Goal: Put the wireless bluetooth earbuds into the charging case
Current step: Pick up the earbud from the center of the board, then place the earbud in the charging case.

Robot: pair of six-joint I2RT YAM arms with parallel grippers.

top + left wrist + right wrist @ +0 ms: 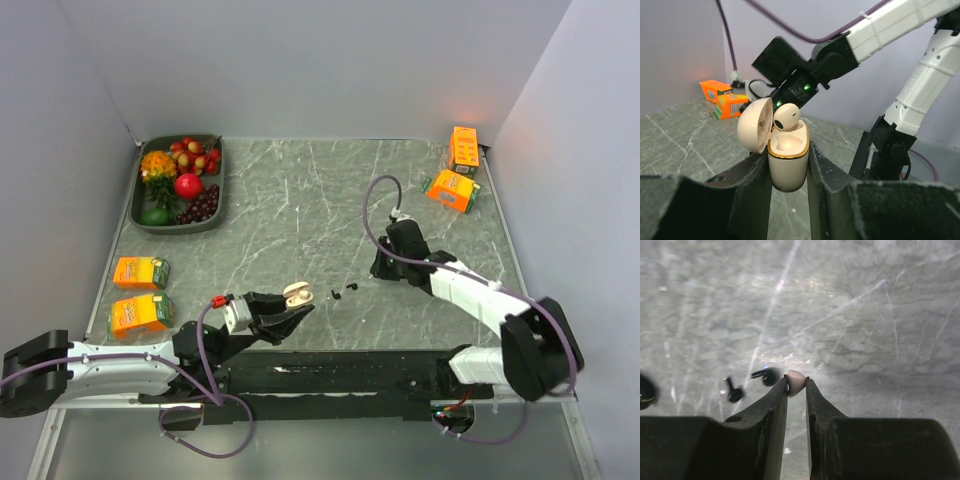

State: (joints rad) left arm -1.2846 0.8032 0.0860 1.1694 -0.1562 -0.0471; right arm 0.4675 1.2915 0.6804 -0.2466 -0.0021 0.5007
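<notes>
We see the left gripper (787, 154) clamped on the cream, gold-rimmed plastic charging case (787, 172), which stands upright with its lid swung open. A cream plastic earbud (786, 116) is perched in its mouth. The right gripper (797, 390) is pinched on a small pale pink-cream piece (795, 380), probably the second bud. The case lies to that gripper's left. Two tiny black earbud-shaped plastic pieces (343, 290) lie on the grey marble table (300, 200) between them. We judge the right arm must travel left and up.
</notes>
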